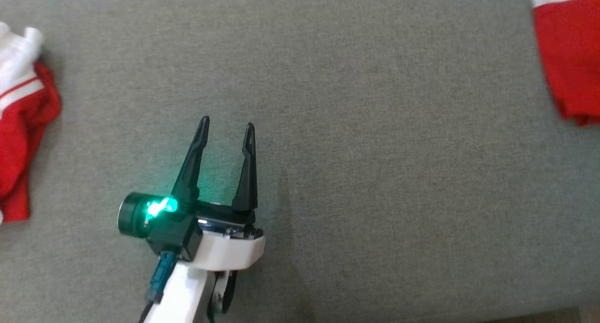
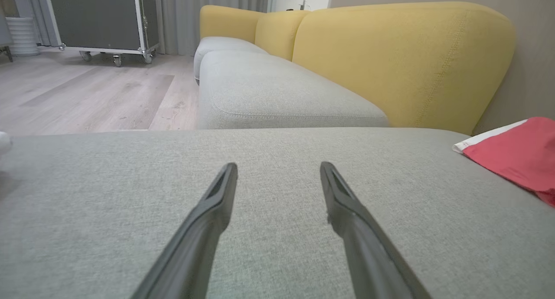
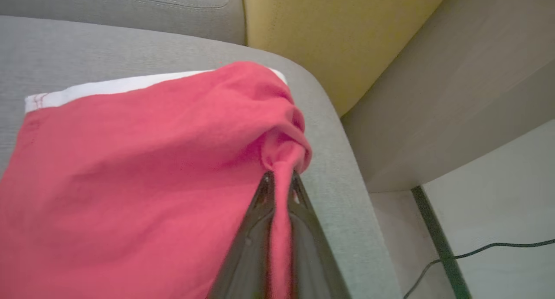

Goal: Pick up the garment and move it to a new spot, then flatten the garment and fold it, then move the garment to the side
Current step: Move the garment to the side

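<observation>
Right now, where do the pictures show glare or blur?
Head view: the green light on the left gripper glares; the red garment at the right edge is smeared. Left wrist view: the yellow sofa is sharp. Right wrist view: the right gripper is blurred.

You see a grey couch seat (image 2: pixel 269 95) with a yellow back (image 2: pixel 403 60) behind it. Past it, you see a wood floor (image 2: pixel 86 95) and a dark box on wheels (image 2: pixel 95 17). A black cord (image 3: pixel 511 245) lies down low.

Left gripper (image 1: pixel 227 122): long dark tapered fingers (image 1: pixel 192 163), white wrist shell (image 1: pixel 234 253), green-glowing round housing (image 1: pixel 133 215), teal cable (image 1: pixel 159 276).
</observation>
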You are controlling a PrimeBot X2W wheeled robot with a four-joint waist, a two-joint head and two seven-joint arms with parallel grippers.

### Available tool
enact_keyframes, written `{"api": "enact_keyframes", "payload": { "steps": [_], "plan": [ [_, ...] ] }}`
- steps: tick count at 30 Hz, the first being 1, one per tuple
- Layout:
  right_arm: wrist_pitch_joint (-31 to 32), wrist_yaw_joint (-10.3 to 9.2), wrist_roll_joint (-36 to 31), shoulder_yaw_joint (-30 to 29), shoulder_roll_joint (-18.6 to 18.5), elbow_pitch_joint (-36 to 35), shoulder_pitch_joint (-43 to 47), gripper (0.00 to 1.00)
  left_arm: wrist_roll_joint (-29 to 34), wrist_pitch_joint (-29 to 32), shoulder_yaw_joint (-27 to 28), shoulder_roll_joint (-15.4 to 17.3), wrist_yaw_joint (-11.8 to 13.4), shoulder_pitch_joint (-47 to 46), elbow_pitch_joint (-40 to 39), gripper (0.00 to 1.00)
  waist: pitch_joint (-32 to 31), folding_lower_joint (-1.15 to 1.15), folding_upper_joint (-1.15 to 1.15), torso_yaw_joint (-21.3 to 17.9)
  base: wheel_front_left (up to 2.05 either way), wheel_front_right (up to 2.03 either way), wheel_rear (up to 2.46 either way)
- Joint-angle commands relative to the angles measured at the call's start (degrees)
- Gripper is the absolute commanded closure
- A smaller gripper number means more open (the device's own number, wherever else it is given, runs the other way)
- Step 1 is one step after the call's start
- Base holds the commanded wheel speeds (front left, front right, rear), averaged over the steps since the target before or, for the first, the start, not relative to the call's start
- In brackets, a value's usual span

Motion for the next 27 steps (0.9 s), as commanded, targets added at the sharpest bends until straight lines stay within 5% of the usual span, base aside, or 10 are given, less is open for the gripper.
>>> {"api": "enact_keyframes", "payload": {
  "steps": [1,2,11,27],
  "plan": [
    [-1.4,-0.05,-1.8,-0.7,-3.1,-0.2,-0.7,0.33,0.6,-0.3,1.3,-0.1,-0.2,-0.8,-1.3,0.0,1.0,-0.02,0.0,-0.5,0.0,0.0,0.0],
    [-2.1,-0.05,-3.1,-1.3,-3.1,0.6,-1.3,0.0,0.5,-0.3,1.3,-0.1,-0.3,-1.0,-1.1,0.0,1.0,-0.02,0.0,-0.4,0.0,0.0,0.0],
    [-8.0,-0.05,-9.6,-2.5,6.0,1.5,0.8,0.0,-1.9,-0.3,2.6,-0.1,1.0,1.5,1.0,0.0,-6.7,-0.02,0.0,1.3,0.0,0.0,0.0],
    [-19.5,-0.05,-6.0,11.2,29.0,-4.6,19.1,0.0,-7.0,-0.3,8.4,-0.1,1.4,13.1,7.0,0.0,-25.9,-0.02,0.0,3.5,0.0,0.0,0.0]
  ]
}}
